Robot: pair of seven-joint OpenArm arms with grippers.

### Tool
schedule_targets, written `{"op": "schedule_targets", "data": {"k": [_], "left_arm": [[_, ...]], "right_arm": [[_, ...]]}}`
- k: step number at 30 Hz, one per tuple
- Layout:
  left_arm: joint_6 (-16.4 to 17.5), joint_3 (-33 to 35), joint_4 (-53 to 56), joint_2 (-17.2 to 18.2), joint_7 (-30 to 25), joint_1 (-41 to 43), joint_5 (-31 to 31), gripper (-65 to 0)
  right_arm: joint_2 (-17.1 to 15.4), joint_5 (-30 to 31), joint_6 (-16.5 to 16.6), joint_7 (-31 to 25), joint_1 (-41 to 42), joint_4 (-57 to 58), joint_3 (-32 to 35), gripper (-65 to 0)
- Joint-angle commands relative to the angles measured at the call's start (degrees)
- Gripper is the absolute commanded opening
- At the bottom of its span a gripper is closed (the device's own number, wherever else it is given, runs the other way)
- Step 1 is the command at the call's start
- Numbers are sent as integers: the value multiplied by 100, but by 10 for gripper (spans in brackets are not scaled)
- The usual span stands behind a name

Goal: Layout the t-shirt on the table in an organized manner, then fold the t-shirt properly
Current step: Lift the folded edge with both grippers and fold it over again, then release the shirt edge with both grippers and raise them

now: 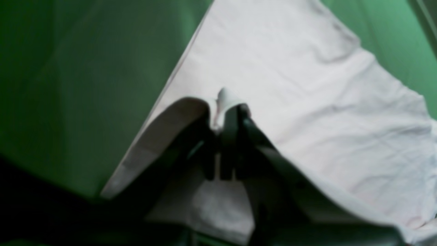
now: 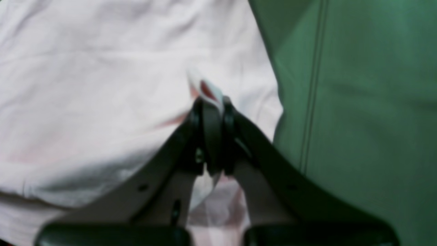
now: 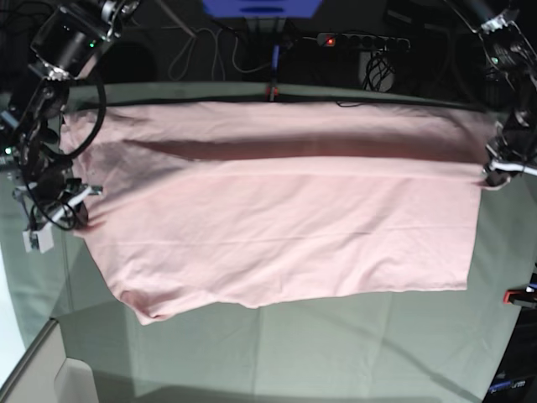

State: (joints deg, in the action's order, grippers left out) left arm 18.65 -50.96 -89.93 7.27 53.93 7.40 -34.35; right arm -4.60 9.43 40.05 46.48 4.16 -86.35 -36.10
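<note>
So there's one t-shirt [image 3: 277, 227], plain pink side up, spread wide across the one table [image 3: 336, 344] with two arms working it. Going left to right in the base view: the right gripper [image 2: 211, 102] has its jaws pressed together on a fold of the shirt's edge, right next to bare green cloth. Pink fabric fills the middle. Over on the far side, the left gripper [image 1: 230, 106] is pinching another bit of shirt edge, lifted slightly.

t-shirt [image 3: 277, 210] on table [image 3: 336, 344] (far half)
</note>
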Motion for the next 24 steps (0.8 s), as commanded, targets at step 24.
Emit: {"op": "schedule_targets", "data": {"k": [24], "left_arm": [[11, -7, 663, 130, -158, -735, -95, -650]], "right_arm": [[-379, 107, -5, -160, 573, 947, -17, -650]]}}
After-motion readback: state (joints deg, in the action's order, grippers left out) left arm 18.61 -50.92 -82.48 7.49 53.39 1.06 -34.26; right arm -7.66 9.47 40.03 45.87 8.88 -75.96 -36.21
